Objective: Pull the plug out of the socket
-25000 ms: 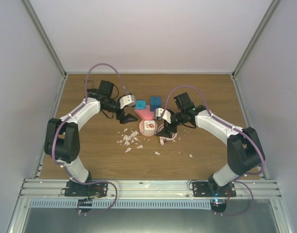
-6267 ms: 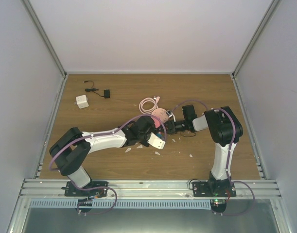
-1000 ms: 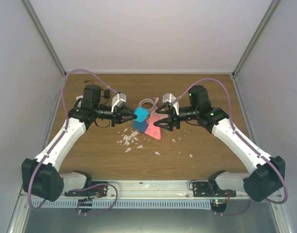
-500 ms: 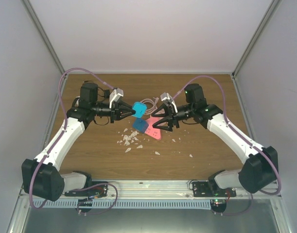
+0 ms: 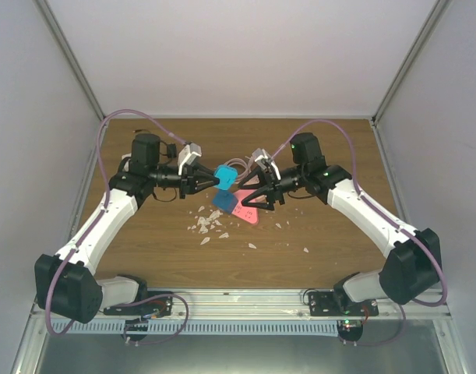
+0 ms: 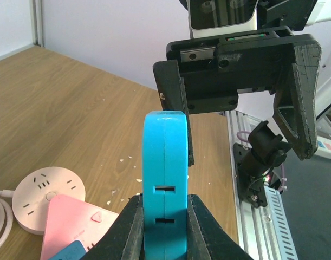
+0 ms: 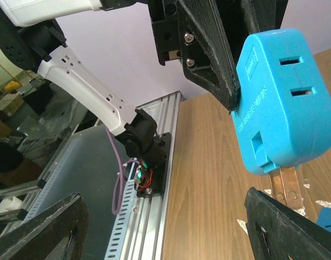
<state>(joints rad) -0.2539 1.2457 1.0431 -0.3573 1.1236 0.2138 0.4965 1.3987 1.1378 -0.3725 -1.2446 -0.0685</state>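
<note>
My left gripper (image 5: pixel 214 181) is shut on a bright blue plug (image 5: pixel 224 178), held in the air above the table. In the left wrist view the plug (image 6: pixel 165 179) stands edge-on between my fingers (image 6: pixel 127 227). Its metal prongs (image 7: pixel 287 181) hang bare under the plug (image 7: pixel 281 97) in the right wrist view. The salmon-pink socket (image 5: pixel 246 209) lies flat on the table below, its corner (image 6: pixel 73 230) at the lower left of the left wrist view. My right gripper (image 5: pixel 249 191) stands open, facing the plug, with nothing between its fingers.
A second, darker blue plug (image 5: pixel 222 200) sits on the socket. A round pink disc (image 6: pixel 46 197) and a coiled pale cable (image 5: pixel 236 165) lie behind it. White chips (image 5: pixel 207 224) are scattered on the wooden table (image 5: pixel 323 226). The aluminium rail (image 5: pixel 238 298) runs along the near edge.
The left gripper has lifted the blue plug a little up and back. The right gripper has closed a little and moved left, closer to the plug.
</note>
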